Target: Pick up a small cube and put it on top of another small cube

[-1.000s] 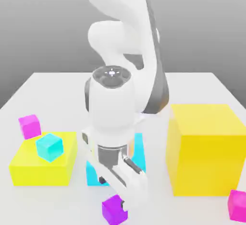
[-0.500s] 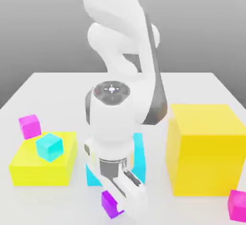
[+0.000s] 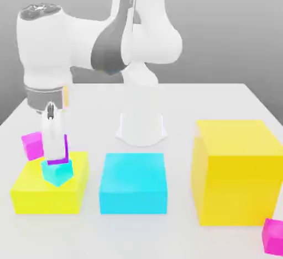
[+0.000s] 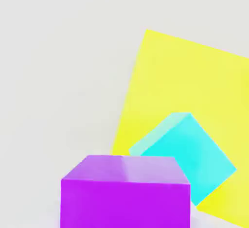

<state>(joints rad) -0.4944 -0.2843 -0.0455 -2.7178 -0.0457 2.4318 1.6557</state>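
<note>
white table point(image 3: 221, 100) with two yellow blocks point(image 3: 38, 189), flat cyan block point(image 3: 132, 183), two magenta cubes point(image 3: 32, 144)

The white Franka arm point(image 3: 127, 42) rises from its round base at the rear centre and bends at a grey-jointed elbow toward the exterior view's left. Its wrist section point(image 3: 43, 53) points straight down, with the hand hanging vertically beneath it. The two-finger gripper point(image 3: 55, 154) sits low on that side, jaws closed on the small violet-purple cube point(image 3: 57, 154), one white finger point(image 3: 52, 139) covering the cube's near face.
</note>
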